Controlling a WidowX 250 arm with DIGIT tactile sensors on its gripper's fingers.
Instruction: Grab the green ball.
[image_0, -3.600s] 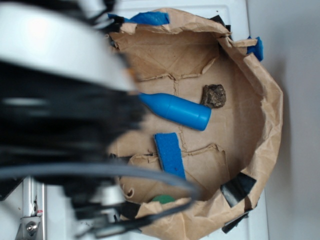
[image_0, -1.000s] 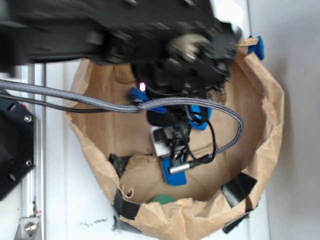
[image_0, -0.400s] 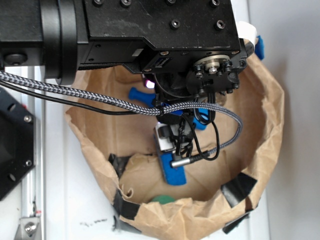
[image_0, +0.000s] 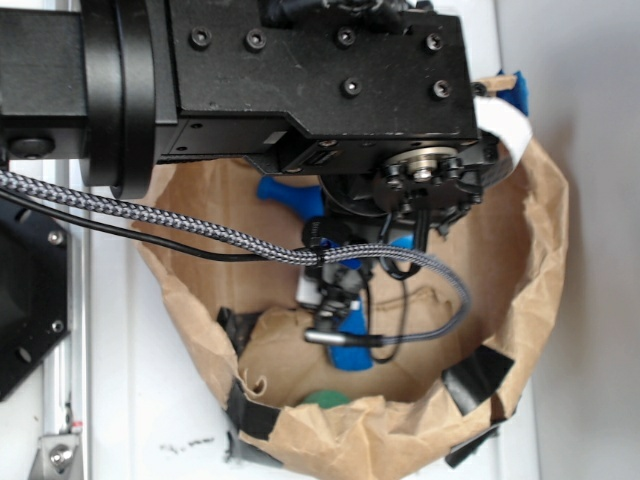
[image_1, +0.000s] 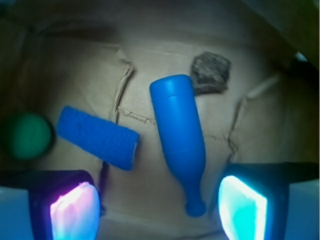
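Note:
The green ball (image_1: 26, 136) lies at the far left of the wrist view on the brown paper floor, left of the blue sponge (image_1: 97, 137). In the exterior view only the top of the green ball (image_0: 325, 398) peeks over the paper rim at the bottom. My gripper (image_1: 157, 210) is open above the floor, with its glowing pads (image_1: 75, 210) wide apart. The ball is well to the left of the left pad and untouched. The narrow neck of the blue bottle (image_1: 180, 135) lies below the gap, near the right pad.
A brown rock (image_1: 211, 73) sits just beyond the bottle's base. A crumpled paper wall (image_0: 540, 230) with black tape patches (image_0: 478, 375) rings everything. My black arm (image_0: 300, 80) and its braided cable (image_0: 200, 235) hide most of the floor in the exterior view.
My arm has swung in over the paper ring, hiding the middle of the bottle and the rock in the exterior view. In the last half second the gripper end shifted slightly toward the ball's side. The ball has not moved.

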